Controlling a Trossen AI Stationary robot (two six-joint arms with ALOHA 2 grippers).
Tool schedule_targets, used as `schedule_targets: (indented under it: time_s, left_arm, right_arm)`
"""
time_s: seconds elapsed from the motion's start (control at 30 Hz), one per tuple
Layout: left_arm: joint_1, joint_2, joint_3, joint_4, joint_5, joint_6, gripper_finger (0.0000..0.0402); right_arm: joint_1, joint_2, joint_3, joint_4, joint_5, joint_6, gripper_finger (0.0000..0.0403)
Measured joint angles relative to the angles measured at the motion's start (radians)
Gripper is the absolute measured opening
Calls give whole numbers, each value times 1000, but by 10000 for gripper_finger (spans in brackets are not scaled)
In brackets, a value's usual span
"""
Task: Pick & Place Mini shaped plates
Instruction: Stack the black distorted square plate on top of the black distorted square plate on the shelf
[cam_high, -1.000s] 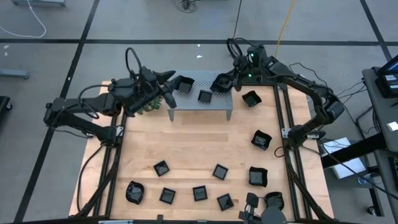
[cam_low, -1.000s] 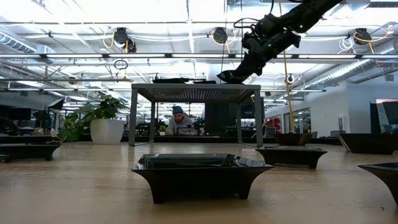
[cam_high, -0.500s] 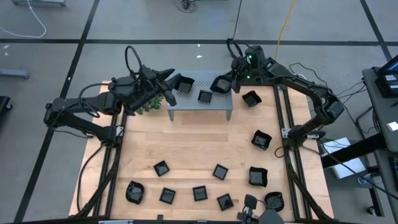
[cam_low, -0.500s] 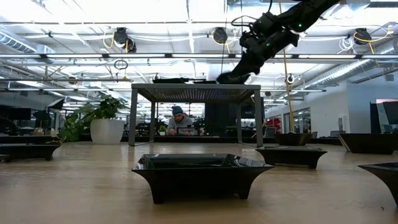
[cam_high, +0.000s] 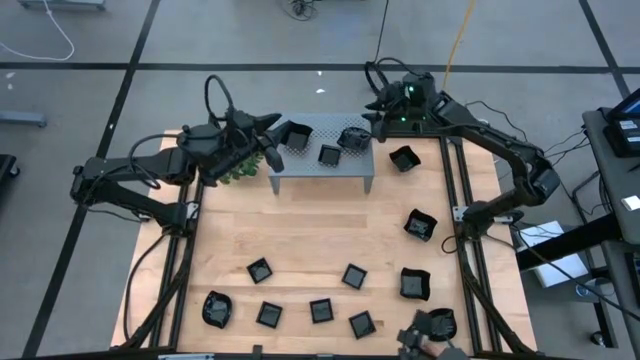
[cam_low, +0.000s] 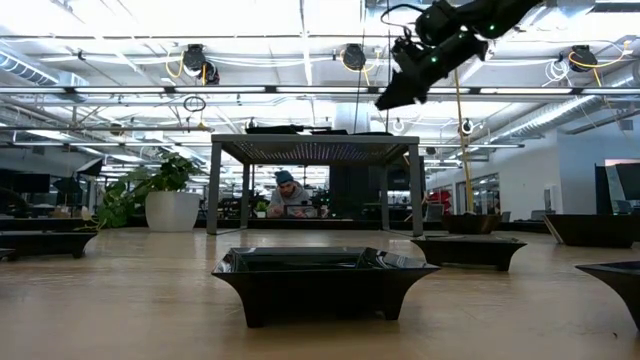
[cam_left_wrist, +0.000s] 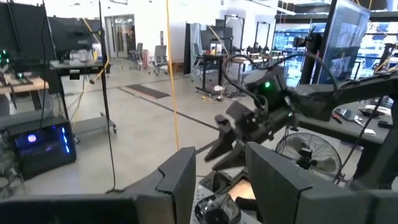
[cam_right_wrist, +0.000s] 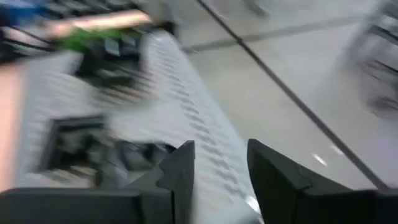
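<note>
Now right gripper (cam_high: 372, 117) spread, empty, above stand's (cam_high: 322, 170) right end; plate (cam_high: 352, 138) rests there. Left gripper (cam_high: 275, 127) spread beside plate (cam_high: 296, 134) at stand's left end. Other plates (cam_high: 321, 310) along table's (cam_high: 300, 235) near edge.

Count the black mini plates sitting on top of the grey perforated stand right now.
3: one plate at the stand's left end, one in the middle, one at the right end. The left gripper may hide more.
</note>
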Motion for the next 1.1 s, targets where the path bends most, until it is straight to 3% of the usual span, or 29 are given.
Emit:
schedule_targets:
  time_s: [0.13, 0.3, 0.47, 0.67, 0.77, 0.97, 1.1]
  left_arm:
    - [-3, 0, 0, -54, 0, -50, 145]
    - [-21, 0, 0, -106, 0, -81, 145]
    - [-39, 0, 0, -117, 1, -79, 145]
    - [-57, 0, 0, -124, 0, -75, 145]
    - [-68, 0, 0, -136, 0, -76, 145]
    - [-102, 0, 0, -187, 0, -103, 145]
    - [-128, 0, 0, -220, 0, -107, 145]
  right_arm:
    - [-1, -37, 0, -159, 182, -1, 136]
    - [0, -89, 0, -401, 268, 23, 125]
    - [13, -130, 0, -640, 271, 149, 119]
    - [105, -165, -11, -914, 269, 175, 120]
    - [171, -195, -65, -932, 261, 257, 120]
    - [319, -269, -239, -930, 118, 411, 118]
    - [443, -321, -353, -885, 113, 510, 118]
